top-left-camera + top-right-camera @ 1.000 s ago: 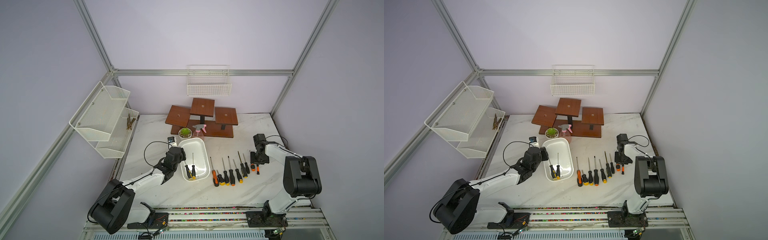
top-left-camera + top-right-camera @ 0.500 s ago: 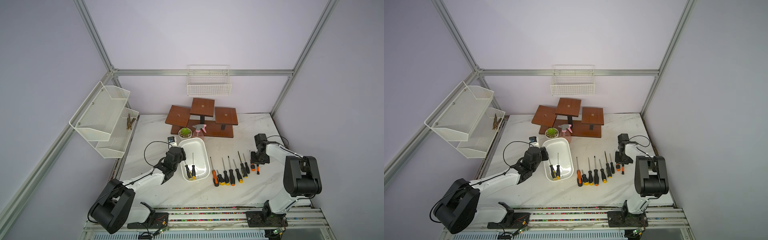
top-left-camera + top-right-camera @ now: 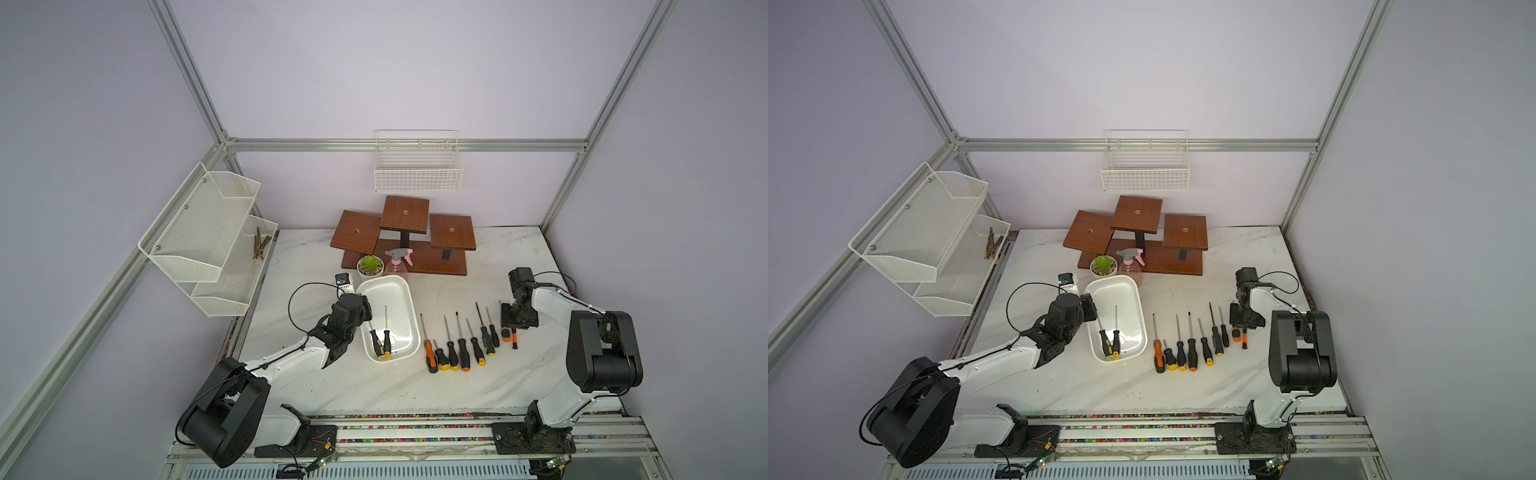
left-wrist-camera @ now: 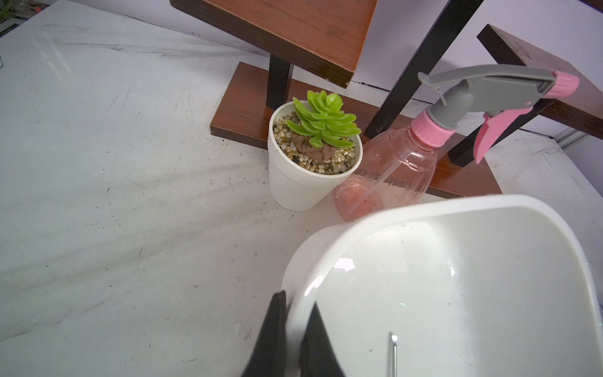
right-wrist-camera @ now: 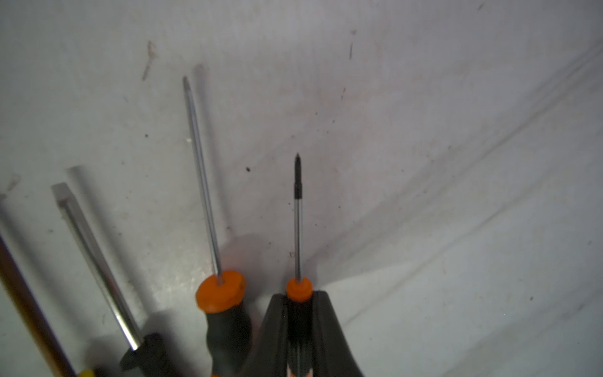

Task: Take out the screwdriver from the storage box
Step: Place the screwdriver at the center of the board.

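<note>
Behind the storage box (image 3: 397,297) we see plant pot (image 3: 370,266), spray bottle (image 3: 397,264); left gripper (image 4: 295,310) pinches its rim, right gripper (image 5: 299,300) clamps thin screwdriver (image 5: 297,228) well right of it.

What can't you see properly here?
- Left wrist view: only a shaft tip shows in the storage box; the picture's edge cuts off the rest.
- Right wrist view: the right gripper hides the small screwdriver's handle.
- Top views: brown bits on the mesh shelf, too small to name.
</note>
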Motion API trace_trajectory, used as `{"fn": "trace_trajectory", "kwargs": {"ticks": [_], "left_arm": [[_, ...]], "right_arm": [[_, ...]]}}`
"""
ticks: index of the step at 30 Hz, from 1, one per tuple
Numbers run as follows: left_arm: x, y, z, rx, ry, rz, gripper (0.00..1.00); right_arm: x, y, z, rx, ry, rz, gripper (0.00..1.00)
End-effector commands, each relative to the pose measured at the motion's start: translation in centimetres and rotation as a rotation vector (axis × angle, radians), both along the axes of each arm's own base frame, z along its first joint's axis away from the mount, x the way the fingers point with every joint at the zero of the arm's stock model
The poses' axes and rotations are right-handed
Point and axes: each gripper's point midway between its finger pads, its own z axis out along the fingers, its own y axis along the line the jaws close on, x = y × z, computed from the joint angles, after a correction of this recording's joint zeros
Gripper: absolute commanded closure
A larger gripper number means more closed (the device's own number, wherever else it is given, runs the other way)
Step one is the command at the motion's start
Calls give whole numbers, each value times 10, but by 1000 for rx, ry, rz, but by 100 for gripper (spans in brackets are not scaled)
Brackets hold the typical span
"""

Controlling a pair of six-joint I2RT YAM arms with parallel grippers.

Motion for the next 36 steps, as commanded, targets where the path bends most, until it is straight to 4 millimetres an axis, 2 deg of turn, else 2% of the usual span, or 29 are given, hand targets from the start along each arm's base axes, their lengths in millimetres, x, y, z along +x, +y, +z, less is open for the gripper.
{"fn": "trace_trajectory", "kwargs": {"ticks": [1, 16, 23, 27, 33, 36], "left_arm": [[4, -2, 11, 2, -27, -4, 100], [4, -1, 11, 4, -27, -2, 100], [4, -2, 11, 3, -26, -4, 100], [4, -2, 11, 3, -27, -3, 100], [4, -3, 11, 3, -25, -8, 100], [5, -3, 10, 5, -24, -10, 100]], "right_arm": [[11, 0, 3, 9, -21, 6, 85], [12, -2, 2, 6, -19, -3, 76], [15, -2, 8, 5, -38, -9, 71], [17, -1, 20, 11, -77, -14, 69], [19, 4, 47, 40, -171, -25, 68], [20, 11, 78, 81, -270, -30, 62]]}}
